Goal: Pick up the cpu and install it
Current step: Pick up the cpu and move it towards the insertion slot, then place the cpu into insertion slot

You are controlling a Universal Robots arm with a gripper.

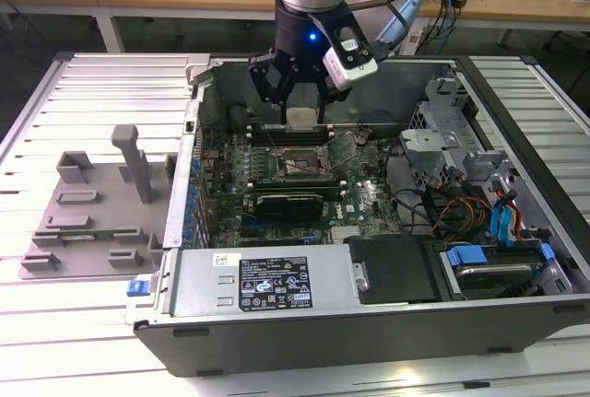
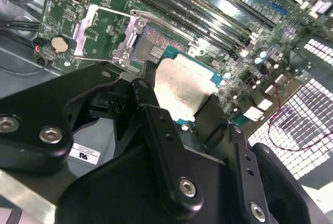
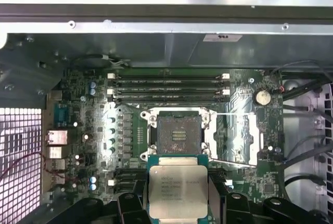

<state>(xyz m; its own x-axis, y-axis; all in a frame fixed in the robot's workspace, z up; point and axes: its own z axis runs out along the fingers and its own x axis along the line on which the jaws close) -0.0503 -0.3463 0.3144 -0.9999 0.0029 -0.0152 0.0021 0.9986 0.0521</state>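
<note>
One gripper [image 1: 300,110], jaws clamped on opposite edges of the cpu [image 3: 178,190], holds it flat above the motherboard [image 3: 93,146], open socket [image 3: 177,135] just beside, lower down.

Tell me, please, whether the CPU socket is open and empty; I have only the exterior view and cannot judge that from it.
Observer: Yes. In the first wrist view the socket is open with nothing seated in it.
Operator: Thank you. Where is its load plate?
Observer: The load plate is swung open and lies beside the socket.
Operator: Is the cpu gripped squarely?
Observer: In the first wrist view the gripper clamps the cpu by two opposite edges, metal top towards the camera.
</note>
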